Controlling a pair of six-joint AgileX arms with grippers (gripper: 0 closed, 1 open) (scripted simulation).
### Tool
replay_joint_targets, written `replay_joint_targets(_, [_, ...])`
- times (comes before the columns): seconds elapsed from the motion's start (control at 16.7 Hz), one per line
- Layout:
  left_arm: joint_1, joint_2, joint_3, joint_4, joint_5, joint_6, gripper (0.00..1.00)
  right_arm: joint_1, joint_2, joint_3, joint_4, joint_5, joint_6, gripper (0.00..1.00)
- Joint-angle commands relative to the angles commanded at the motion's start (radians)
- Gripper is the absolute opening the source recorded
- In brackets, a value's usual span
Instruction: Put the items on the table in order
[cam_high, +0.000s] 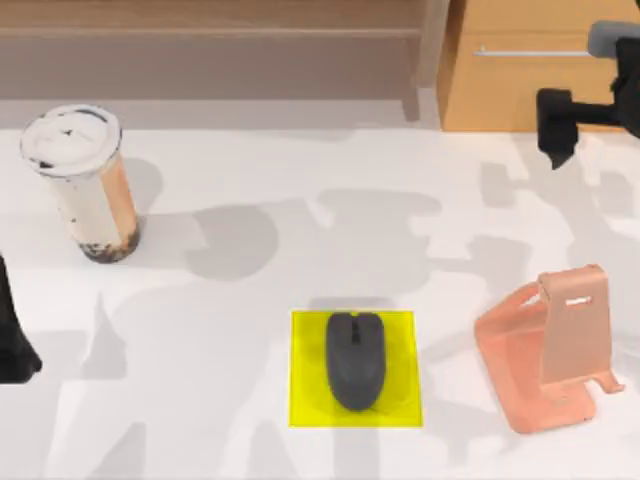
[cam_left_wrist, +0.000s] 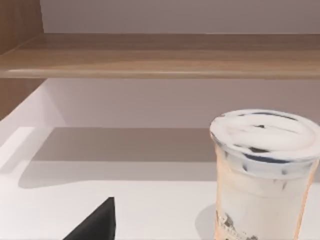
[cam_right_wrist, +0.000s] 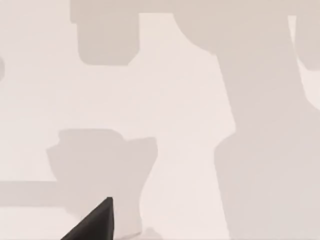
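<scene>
A dark grey computer mouse (cam_high: 355, 360) lies on a yellow mat (cam_high: 305, 400) at the front middle of the white table (cam_high: 200, 400). A white-lidded cup of brown bubble tea (cam_high: 85, 185) stands upright at the back left, and the left wrist view has it close by (cam_left_wrist: 262, 175). My left gripper (cam_high: 14, 350) sits at the table's left edge, in front of the cup and apart from it. My right gripper (cam_high: 557, 130) hangs at the back right, over the table's far edge, holding nothing that I can see.
A salmon-pink phone stand (cam_high: 555, 350) stands at the front right, beside the mat. A wooden cabinet with an open shelf (cam_high: 210, 50) and a drawer (cam_high: 510, 70) runs along the back edge. Bare tabletop lies between the cup and the mat.
</scene>
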Motion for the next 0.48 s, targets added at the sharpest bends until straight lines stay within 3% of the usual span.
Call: replay_joint_targets(0.48, [0.0, 0.0, 0.0, 0.0, 0.0, 0.0, 1.0, -0.627, -0.244, -0.333, -0.021, -0.004, -0.414, 1.0])
